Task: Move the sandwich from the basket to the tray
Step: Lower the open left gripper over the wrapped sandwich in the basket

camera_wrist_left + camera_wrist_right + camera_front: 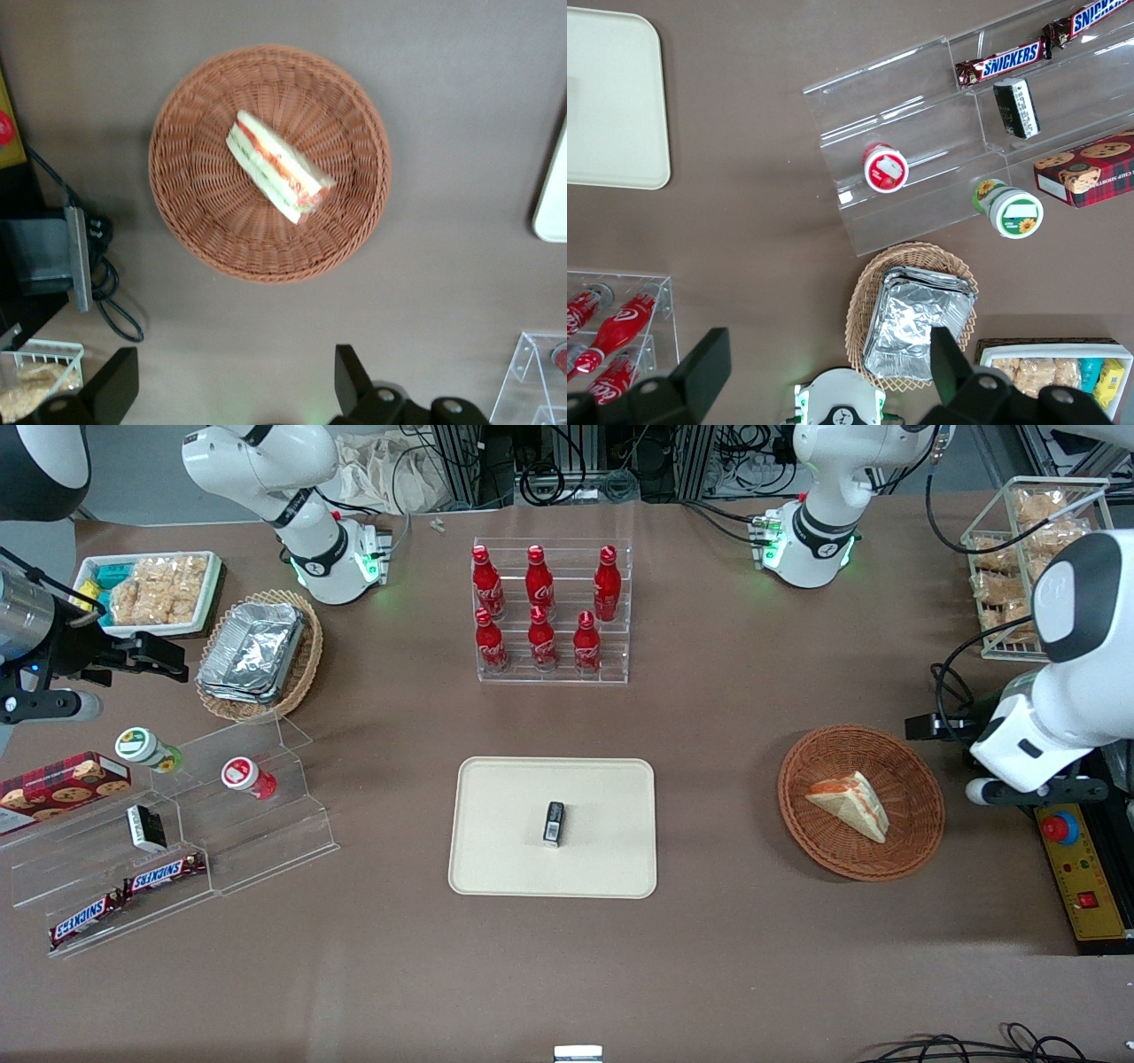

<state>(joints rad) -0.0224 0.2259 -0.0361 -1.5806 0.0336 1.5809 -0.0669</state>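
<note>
One sandwich (276,166) is lying in one round basket (190,212), which is sitting toward the working arm's end from the one cream tray (496,850). The gripper (235,390) is hovering above the table beside the basket, fingers (350,372) spread wide, gripping nothing, well apart from the sandwich. A brown table (709,957) is carrying everything.

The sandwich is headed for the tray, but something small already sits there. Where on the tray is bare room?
The tray has one small dark packet near its middle; bare patches border every rim, widest toward each short end. The sandwich lies in the basket. The end effector hangs open above the table beside the basket.
</note>
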